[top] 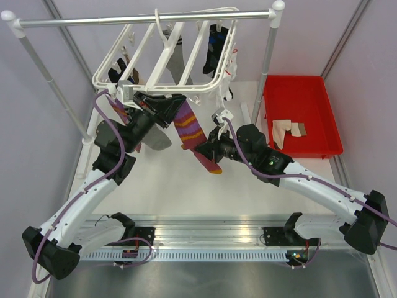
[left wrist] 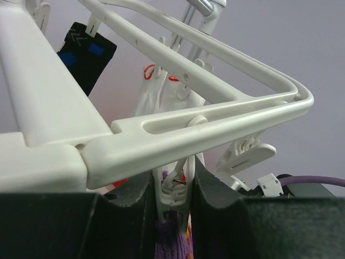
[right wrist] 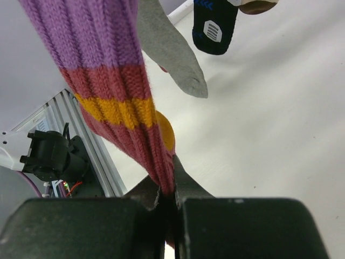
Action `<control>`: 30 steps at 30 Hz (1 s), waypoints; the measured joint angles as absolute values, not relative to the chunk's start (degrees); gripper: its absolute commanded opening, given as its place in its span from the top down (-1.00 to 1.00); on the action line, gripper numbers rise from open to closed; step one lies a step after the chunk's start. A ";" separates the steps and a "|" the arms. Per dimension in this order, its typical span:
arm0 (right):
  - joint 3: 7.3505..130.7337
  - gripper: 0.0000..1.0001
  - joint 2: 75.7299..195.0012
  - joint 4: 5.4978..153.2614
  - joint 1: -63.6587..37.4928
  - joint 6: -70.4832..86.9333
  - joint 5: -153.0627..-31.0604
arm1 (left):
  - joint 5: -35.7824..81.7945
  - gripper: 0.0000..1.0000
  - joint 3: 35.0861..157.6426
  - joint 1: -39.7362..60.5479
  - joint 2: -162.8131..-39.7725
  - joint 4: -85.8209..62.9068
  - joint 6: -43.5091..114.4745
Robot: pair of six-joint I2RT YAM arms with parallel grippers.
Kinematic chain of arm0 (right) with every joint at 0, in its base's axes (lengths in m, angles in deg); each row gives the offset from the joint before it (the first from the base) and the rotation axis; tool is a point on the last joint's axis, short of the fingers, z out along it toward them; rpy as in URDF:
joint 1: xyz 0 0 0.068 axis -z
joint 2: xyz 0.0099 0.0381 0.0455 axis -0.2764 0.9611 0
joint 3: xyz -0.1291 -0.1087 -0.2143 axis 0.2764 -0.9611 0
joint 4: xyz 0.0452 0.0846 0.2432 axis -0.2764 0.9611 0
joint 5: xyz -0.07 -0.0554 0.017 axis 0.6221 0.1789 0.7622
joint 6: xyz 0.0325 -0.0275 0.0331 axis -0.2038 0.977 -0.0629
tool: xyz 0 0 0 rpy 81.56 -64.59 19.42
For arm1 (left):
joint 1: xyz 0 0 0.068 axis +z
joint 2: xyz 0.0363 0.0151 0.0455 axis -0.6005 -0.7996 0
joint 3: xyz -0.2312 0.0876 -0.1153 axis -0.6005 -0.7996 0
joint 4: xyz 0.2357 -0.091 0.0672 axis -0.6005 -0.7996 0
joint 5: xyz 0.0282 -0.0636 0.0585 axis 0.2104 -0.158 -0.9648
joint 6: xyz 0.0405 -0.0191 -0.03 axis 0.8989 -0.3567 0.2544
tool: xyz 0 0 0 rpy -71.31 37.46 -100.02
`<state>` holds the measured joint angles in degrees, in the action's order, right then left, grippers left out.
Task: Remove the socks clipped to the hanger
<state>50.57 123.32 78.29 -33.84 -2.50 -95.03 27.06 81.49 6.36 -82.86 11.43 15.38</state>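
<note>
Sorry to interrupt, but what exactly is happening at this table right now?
The two arms are taking a purple, maroon and orange striped knitted sock off the white plastic drying hanger. The left gripper squeezes the white clip holding its top, while the right gripper pinches its lower end. It is not yet free; one brown-and-cream sock lies in the red plastic tray.

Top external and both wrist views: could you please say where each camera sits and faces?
Top external: above, behind the bases, looking down on hanger, both arms.
Left wrist: behind left tool, shut on clip, looking up along hanger.
Right wrist: behind right tool, shut on striped sock, looking along it.
Shared: both wrist views show the black-and-blue sock.
</note>
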 measured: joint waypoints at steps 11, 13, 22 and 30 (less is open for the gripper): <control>46.18 0.99 117.86 82.29 -30.11 -2.52 -92.10 | 25.92 0.95 81.51 6.34 -82.77 8.57 15.38; 46.16 0.99 116.68 83.25 -28.84 -2.63 -91.53 | 25.57 0.95 81.51 6.34 -82.55 8.09 15.40; 46.16 0.99 113.59 87.98 -24.75 -2.74 -90.14 | 24.64 0.95 81.69 6.34 -82.20 7.06 15.40; 46.18 0.99 114.05 93.37 -21.67 -2.94 -86.81 | 23.76 0.95 82.63 6.36 -81.87 5.88 15.40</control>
